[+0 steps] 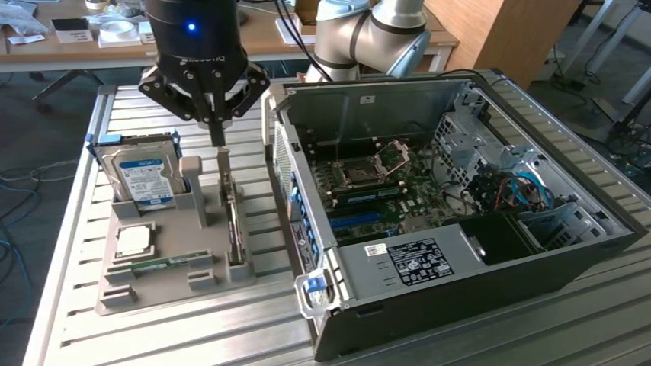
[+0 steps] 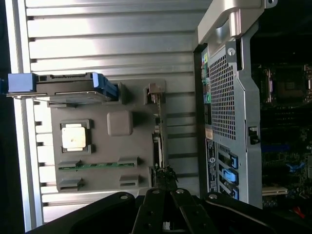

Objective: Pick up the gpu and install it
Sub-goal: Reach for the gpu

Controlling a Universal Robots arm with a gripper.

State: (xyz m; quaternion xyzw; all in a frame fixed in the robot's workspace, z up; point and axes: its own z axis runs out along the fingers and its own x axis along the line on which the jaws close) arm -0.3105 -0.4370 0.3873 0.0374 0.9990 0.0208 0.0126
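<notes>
My gripper (image 1: 216,137) has its 2 fingers pressed together on nothing and hangs just above the gpu (image 1: 233,221), over the end away from the silver bracket (image 1: 222,164). The card stands on edge in a slot of the grey holder (image 1: 173,286) on the surface (image 1: 152,335), between the hard drive (image 1: 142,179) and the computer case (image 1: 376,107). Its long axis runs away from the gripper, parallel to the case's side, so I judge the grasp point lies straight below.
</notes>
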